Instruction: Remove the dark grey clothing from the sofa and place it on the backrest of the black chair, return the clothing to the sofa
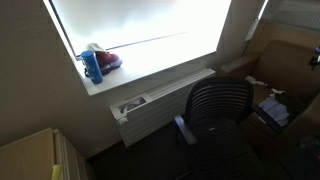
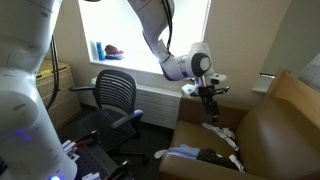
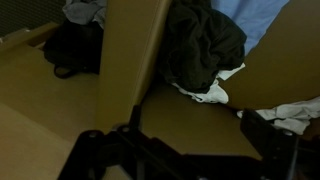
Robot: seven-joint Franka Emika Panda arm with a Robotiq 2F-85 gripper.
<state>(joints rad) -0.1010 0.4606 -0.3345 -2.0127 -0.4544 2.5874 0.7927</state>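
Note:
The dark grey clothing (image 3: 205, 45) lies crumpled on the brown sofa (image 3: 190, 125) seat, partly over a small white item (image 3: 212, 92). In an exterior view it is a dark heap (image 2: 213, 156) at the seat's front. My gripper (image 3: 180, 142) hangs above the seat, short of the clothing, open with nothing between its fingers (image 3: 268, 132). In an exterior view the gripper (image 2: 208, 103) hovers over the sofa (image 2: 275, 125). The black chair (image 2: 115, 92) stands beside the sofa, near the window, and its backrest (image 1: 218, 100) is bare.
A light blue cloth (image 3: 250, 15) lies behind the clothing, and more white items (image 2: 222, 132) are on the seat. A dark bag (image 3: 72, 48) sits beyond the sofa's arm panel (image 3: 135, 55). A blue bottle (image 1: 92, 66) stands on the windowsill.

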